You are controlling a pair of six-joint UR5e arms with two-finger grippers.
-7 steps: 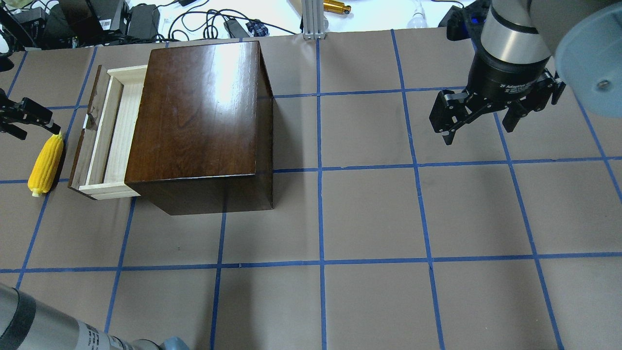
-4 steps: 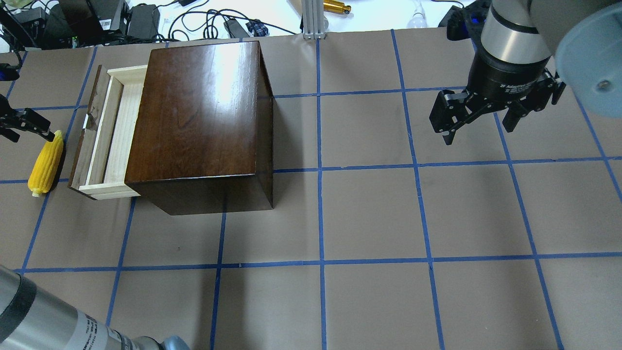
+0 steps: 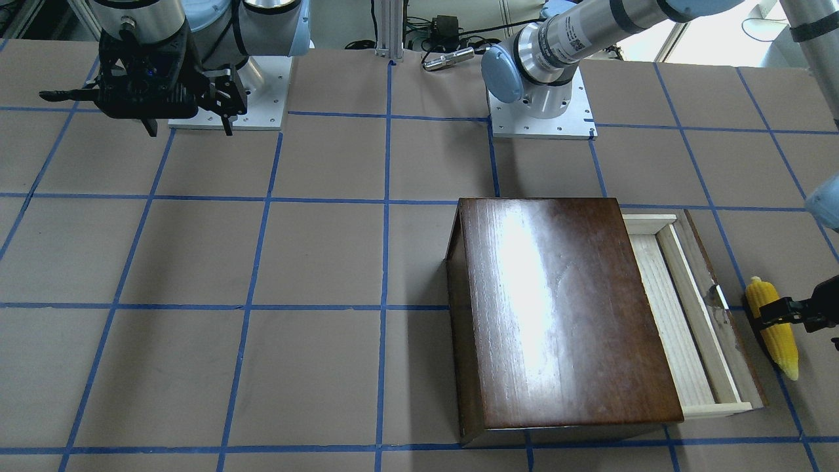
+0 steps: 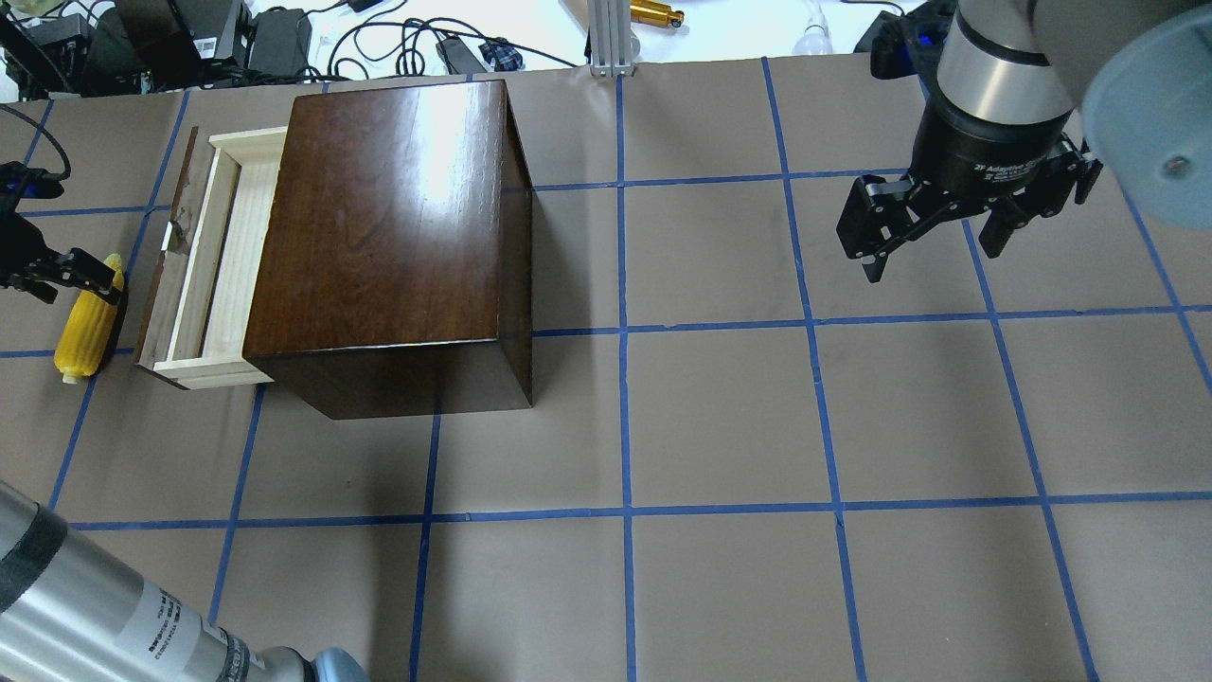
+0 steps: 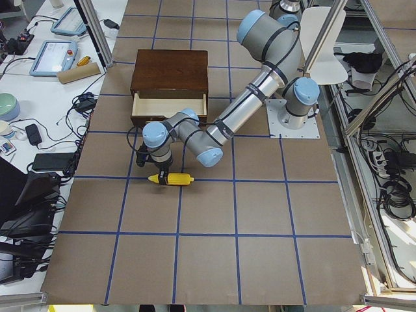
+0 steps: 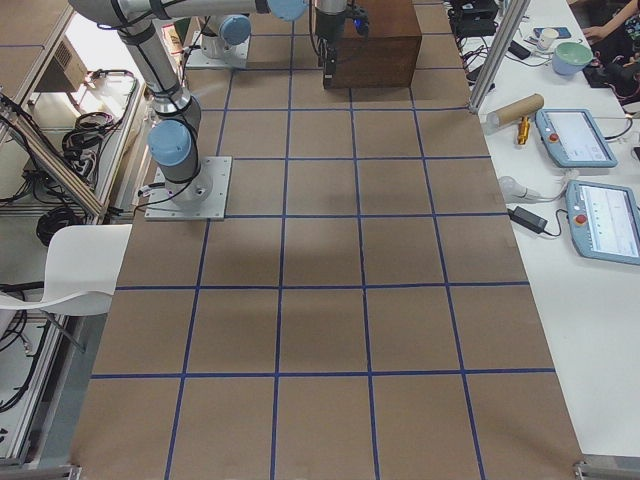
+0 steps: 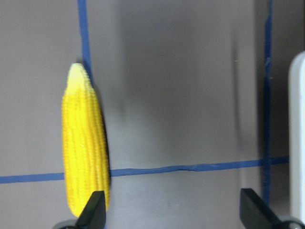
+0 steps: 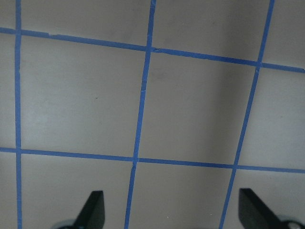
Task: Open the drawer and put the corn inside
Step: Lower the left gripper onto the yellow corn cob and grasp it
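One offset matters to us: the corn (image 7: 86, 152) lies on the table (image 4: 720, 417) just beside the open drawer (image 4: 222, 256), crosswise to our left claw (image 7: 174, 214), which gapes wide, yet under one fingertip, not centred.

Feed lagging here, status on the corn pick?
Left gripper open at corn, no grasp. Right gripper open, far off. Drawer part open; corn on table beside it. Nothing between.

The bumpy bright-yellow toy corn cob (image 4: 80, 336) pales toward its tip. The shallow pale-wood drawer (image 4: 232, 256) of the glossy dark-brown wooden box (image 4: 379, 218) has a dark-brown front. Blue tape grids the grey-brown table (image 4: 720, 417).
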